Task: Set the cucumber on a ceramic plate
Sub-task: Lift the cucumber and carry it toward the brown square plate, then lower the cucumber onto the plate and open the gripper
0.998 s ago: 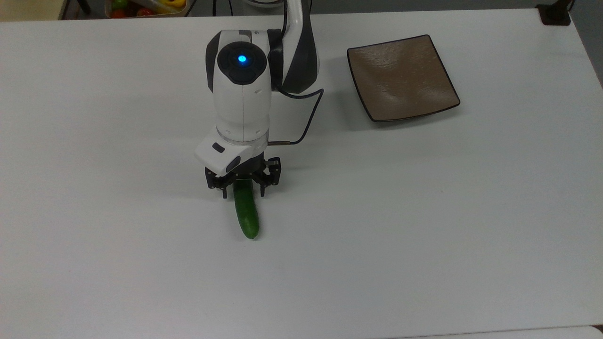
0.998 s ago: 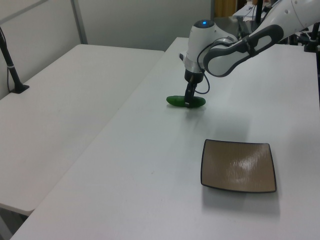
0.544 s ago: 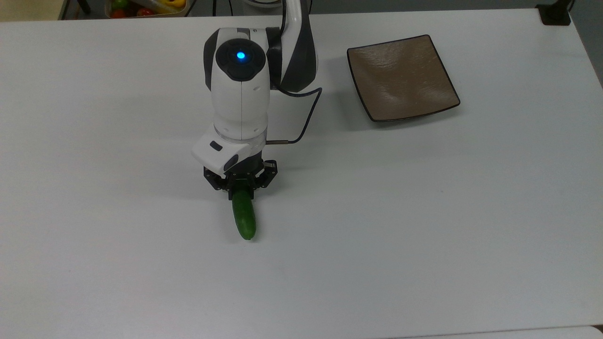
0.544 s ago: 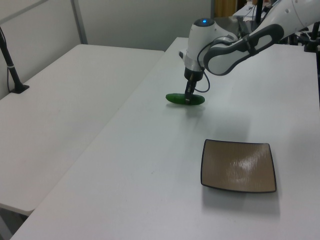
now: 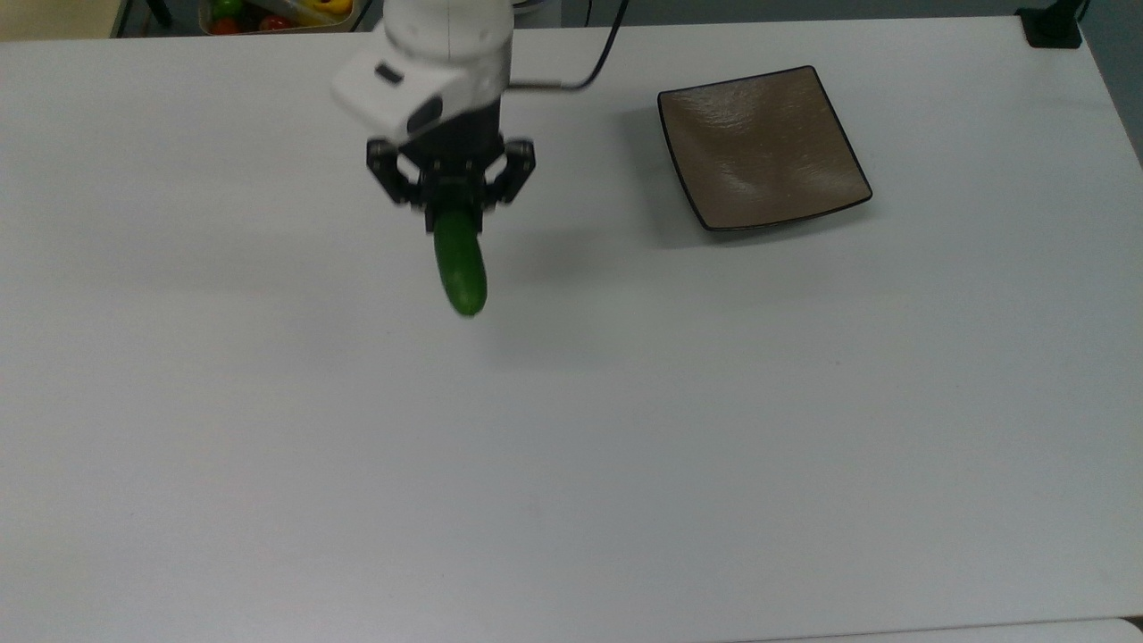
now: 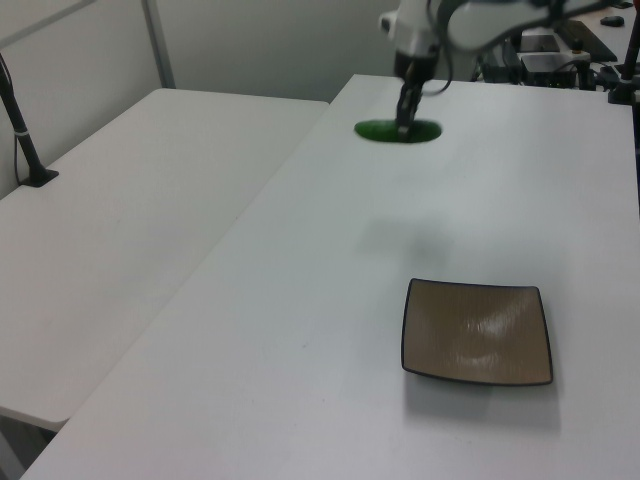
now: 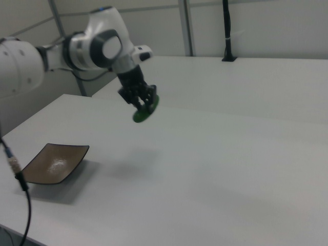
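My gripper (image 5: 457, 214) is shut on a dark green cucumber (image 5: 460, 263) and holds it well above the white table (image 5: 571, 429). The cucumber hangs level in the left view (image 6: 398, 131) and points toward the camera in the right view (image 7: 144, 110). In the left view the gripper (image 6: 405, 125) grips it near the middle, as it does in the right view (image 7: 142, 106). A square brown ceramic plate (image 5: 762, 147) lies bare on the table at the top view's upper right, apart from the gripper. The plate (image 6: 477, 331) sits nearer the camera in the left view and at the right view's lower left (image 7: 53, 162).
A container of colourful vegetables (image 5: 272, 12) sits beyond the table's far edge in the top view. A black post base (image 5: 1052, 27) stands at the top view's upper right corner. A second white table (image 6: 120, 220) adjoins in the left view. A cable (image 7: 20, 200) hangs at the right view's left.
The gripper closed on the cucumber and lifted it off the table, rising high and moving toward the top view's upper edge. The plate has not moved.
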Controlling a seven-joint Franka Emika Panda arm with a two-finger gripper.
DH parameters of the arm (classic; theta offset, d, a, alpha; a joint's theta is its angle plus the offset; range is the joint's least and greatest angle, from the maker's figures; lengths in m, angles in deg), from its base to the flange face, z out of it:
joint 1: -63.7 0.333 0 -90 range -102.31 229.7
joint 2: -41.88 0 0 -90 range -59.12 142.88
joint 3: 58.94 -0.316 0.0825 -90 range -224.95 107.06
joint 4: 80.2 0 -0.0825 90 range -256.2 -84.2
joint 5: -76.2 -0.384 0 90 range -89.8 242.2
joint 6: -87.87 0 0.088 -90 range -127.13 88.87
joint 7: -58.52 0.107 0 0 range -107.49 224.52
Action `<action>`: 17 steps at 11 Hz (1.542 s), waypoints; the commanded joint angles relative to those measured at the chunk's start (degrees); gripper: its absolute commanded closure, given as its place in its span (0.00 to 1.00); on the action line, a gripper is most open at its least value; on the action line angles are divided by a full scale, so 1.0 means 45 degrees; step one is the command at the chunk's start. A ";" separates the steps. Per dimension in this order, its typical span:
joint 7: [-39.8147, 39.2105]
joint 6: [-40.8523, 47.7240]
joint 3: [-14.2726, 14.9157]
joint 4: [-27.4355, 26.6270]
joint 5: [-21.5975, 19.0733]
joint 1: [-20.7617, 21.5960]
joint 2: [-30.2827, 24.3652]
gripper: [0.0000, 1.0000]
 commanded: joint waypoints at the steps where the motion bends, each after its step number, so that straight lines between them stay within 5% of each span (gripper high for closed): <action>1: -0.1069 0.1805 -0.0015 -0.2148 -0.0898 0.0347 -0.2798 0.87; 4: -0.0934 0.3509 -0.0035 -0.2693 -0.1815 0.1243 -0.3913 0.87; 6: -0.0062 0.3492 -0.0773 -0.3535 -0.2266 0.1869 -0.4327 0.86; 11: 0.2987 0.2635 -0.2533 -0.4083 -0.2755 0.3062 -0.2983 0.84; 17: 0.6149 -0.2164 -0.3255 -0.6327 -0.2562 0.3786 -0.1966 0.84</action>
